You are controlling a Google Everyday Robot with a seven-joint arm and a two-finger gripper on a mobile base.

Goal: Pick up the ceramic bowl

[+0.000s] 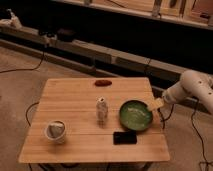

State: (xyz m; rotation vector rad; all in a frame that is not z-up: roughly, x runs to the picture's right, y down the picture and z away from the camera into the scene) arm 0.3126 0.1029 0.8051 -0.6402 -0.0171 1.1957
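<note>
The hand (156, 104) hovers at the right edge of the wooden worktop (75, 100), at the end of a white arm (192, 87) that reaches in from the right. Its pale tip shows at the upper right rim of the ceramic bowl (135, 116). How far open the hand is cannot be told, nor whether it has hold of the rim.

There are 2 containers on the worktop. The ceramic bowl sits flat on the right half, toward the front, its inside showing a mottled, paler green glaze. A small whitish cup (55, 131) stands upright at the front left, well apart from the bowl; what is in it cannot be made out.

The bowl is wide, shallow and round, green with a darker rim, and the largest of the 5 things here. Just left of it stands 1 small white bottle-like object (101, 110), upright. A flat black rectangular object (124, 137) lies just beside the bowl's front rim. A small reddish-brown oblong (102, 82) lies near the back edge, well apart from the bowl.
</note>
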